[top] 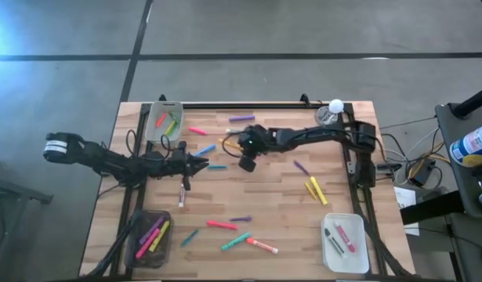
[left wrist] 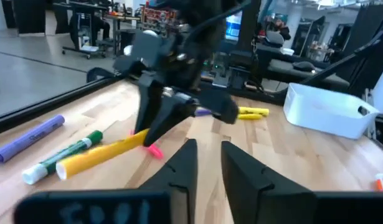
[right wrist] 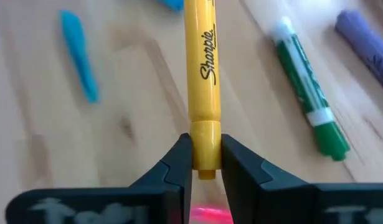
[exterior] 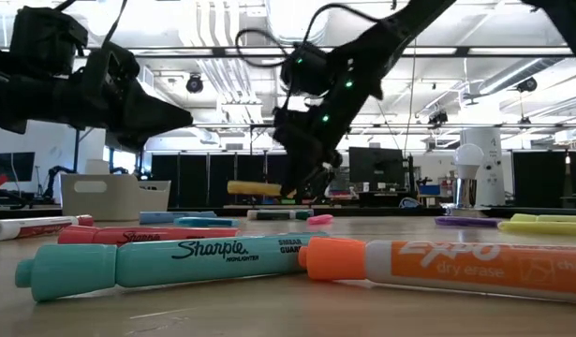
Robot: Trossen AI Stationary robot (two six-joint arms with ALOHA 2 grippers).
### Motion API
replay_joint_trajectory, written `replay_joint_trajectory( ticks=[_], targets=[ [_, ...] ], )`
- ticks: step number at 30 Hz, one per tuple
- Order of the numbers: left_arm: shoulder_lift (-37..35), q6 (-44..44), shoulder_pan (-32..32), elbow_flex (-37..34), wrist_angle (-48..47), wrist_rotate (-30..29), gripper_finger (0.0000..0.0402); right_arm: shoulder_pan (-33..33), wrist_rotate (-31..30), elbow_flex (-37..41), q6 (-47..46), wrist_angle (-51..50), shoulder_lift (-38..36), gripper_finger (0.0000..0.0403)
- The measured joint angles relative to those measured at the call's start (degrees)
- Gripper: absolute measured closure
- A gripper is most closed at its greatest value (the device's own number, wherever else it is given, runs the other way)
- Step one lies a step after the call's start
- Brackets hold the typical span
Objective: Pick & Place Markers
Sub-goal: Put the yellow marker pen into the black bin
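Note:
My right gripper (right wrist: 205, 155) is shut on a yellow Sharpie marker (right wrist: 202, 68) over the table's middle (top: 236, 144). In the low view this marker (exterior: 255, 188) hangs level above the wood. My left gripper (left wrist: 208, 163) is open and touches nothing; it hovers just to the near-left (top: 202, 163) of the right gripper (left wrist: 152, 130). Other markers lie flat on the table: a green one (right wrist: 309, 87), a purple one (right wrist: 365, 43), a blue one (right wrist: 79, 56) and a pink one (left wrist: 155, 150) under the held one. My right gripper pinches the yellow marker by its cap end (right wrist: 205, 138) between the two fingers (right wrist: 177, 163), which slant down from above. The marker's body runs on ahead, past the fingertips. It is lifted clear of the table and sits roughly level (exterior: 255, 188).
A light bin (top: 165, 119) at the far left, a dark bin (top: 149, 235) at the near left and a white bin (top: 344, 241) at the near right all hold markers. Loose markers are scattered near the near edge (top: 239, 240) and to the right (top: 315, 189).

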State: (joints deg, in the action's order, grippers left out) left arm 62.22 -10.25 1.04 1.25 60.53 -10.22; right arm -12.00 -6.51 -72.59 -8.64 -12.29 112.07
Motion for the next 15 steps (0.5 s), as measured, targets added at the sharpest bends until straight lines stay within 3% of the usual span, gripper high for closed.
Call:
replay_joint_trajectory(
  ticks=[9,15],
  targets=[
    [-0.04,-0.36,0.0,1.1,0.42,0.2,0.0305,7.19,-0.67,18.05,-7.72,38.13,-6.44,0.034],
    [-0.29,-0.43,0.0,1.4,0.26,0.09,0.0305,12.86,-0.56,23.06,-7.66,57.11,-5.32,0.0339]
  ],
)
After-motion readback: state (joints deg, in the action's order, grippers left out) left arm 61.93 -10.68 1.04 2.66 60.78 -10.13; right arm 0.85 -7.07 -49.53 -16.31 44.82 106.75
